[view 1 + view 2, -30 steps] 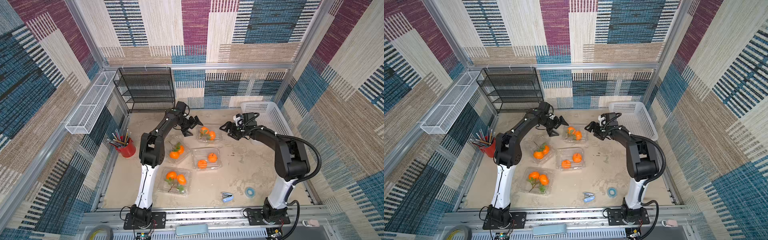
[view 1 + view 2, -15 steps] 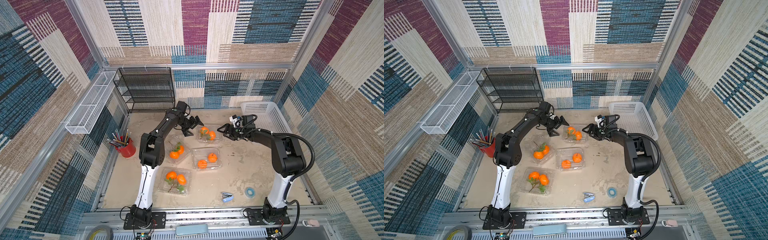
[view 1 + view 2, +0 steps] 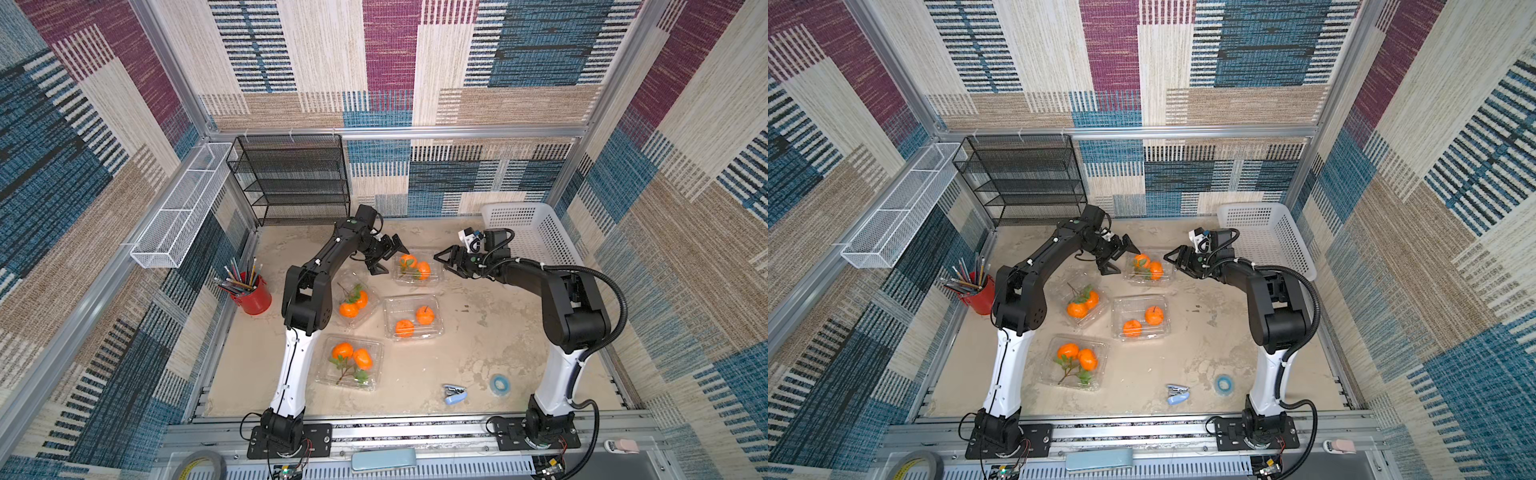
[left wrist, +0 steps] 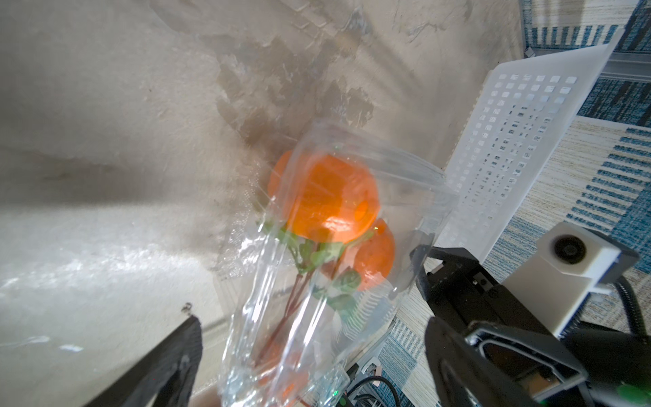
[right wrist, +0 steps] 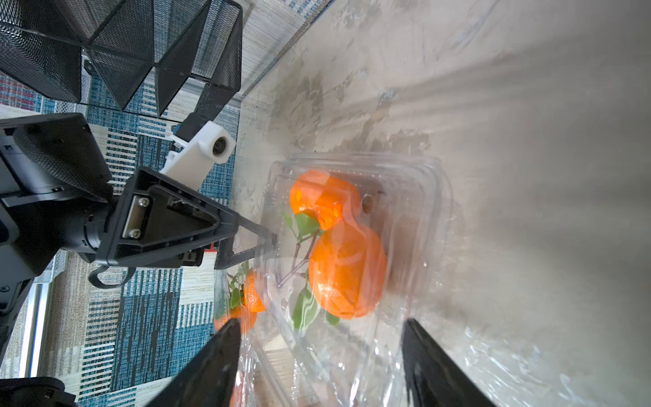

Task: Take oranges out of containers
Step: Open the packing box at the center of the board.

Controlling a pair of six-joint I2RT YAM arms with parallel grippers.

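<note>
Four clear clamshell boxes sit on the sandy table (image 3: 478, 353), each with two oranges inside. The far container (image 3: 415, 281) holds a leafy, stemmed pair of oranges (image 3: 424, 270) and lies between the two grippers. The left container (image 3: 365, 313), centre container (image 3: 412, 299) and near container (image 3: 332, 376) lie closer to the arm bases, the last two well apart from both grippers. The left gripper (image 3: 392, 261) is at the far container's left end, fingers spread wide, one tip by the far corner and one by the near corner. In the right wrist view its lower fingertip (image 5: 267, 236) lies against the plastic edge, but contact cannot be told. In the left wrist view its own fingers (image 4: 176, 359) stand wide either side of the box (image 4: 327, 317), with the fruit (image 4: 331, 197) showing through the clear plastic. The right gripper (image 3: 444, 264) is at the box's right end, fingers apart and nothing pinched. In its wrist view the two dark fingers (image 5: 225, 352) flank the near end of the box (image 5: 415, 218), and whether they touch it cannot be told. Both top views show the same face-off (image 3: 1148, 281). A white perforated basket (image 3: 536, 232) stands behind the right gripper, and a black mesh shelf (image 3: 291, 183) is against the back wall. A red cup (image 3: 255, 297) of pencils is at the left edge. A stapler (image 3: 454, 395) and a tape roll (image 3: 498, 384) lie near the front.
</note>
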